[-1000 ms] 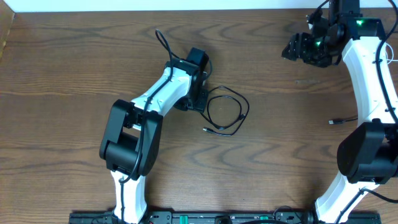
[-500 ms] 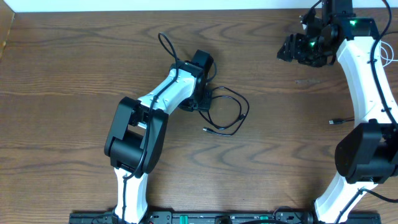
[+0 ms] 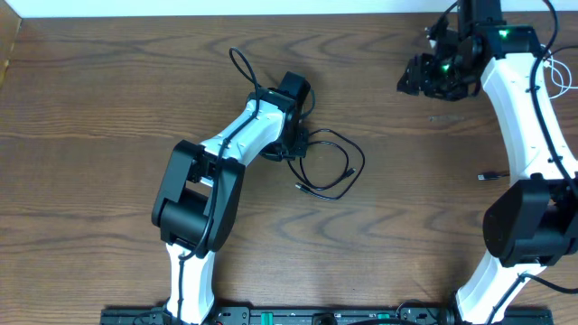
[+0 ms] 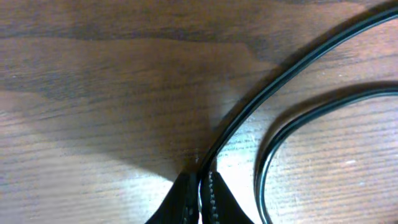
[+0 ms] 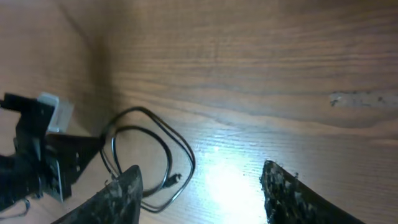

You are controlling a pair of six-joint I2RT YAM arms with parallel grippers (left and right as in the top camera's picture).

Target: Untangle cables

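Lying in a loose double loop near the middle of the bench [image 3: 108,108], the black cable [image 3: 360,161] has one small plug end [image 3: 301,189] resting free on the wood at the loop's near side. The other side of the loop runs up under the left pincer [image 3: 293,149]. The left wrist view shows this closely: the left pincer [image 4: 200,186] is closed tight, and one strand of the black cable [image 4: 281,76] comes in from the upper right and ends pinched between the fingertips [image 4: 183,193], low against the wood. A second strand curves past just to the right of the tips, apart from them.

A thin white cord [image 3: 558,79] shows at the far right edge, beside the right arm; how it lies cannot be made out. A small dark plug [image 3: 488,177] lies on the wood near that arm's lower part, well apart from the black loop.

The right pincer [image 3: 417,77] hangs over the far right of the bench, well away from the loop. In its own view the right pincer [image 5: 200,171] has its fingers [image 5: 121,196] spread apart with nothing between them, and the black cable [image 5: 185,147] lies on the bench beyond.
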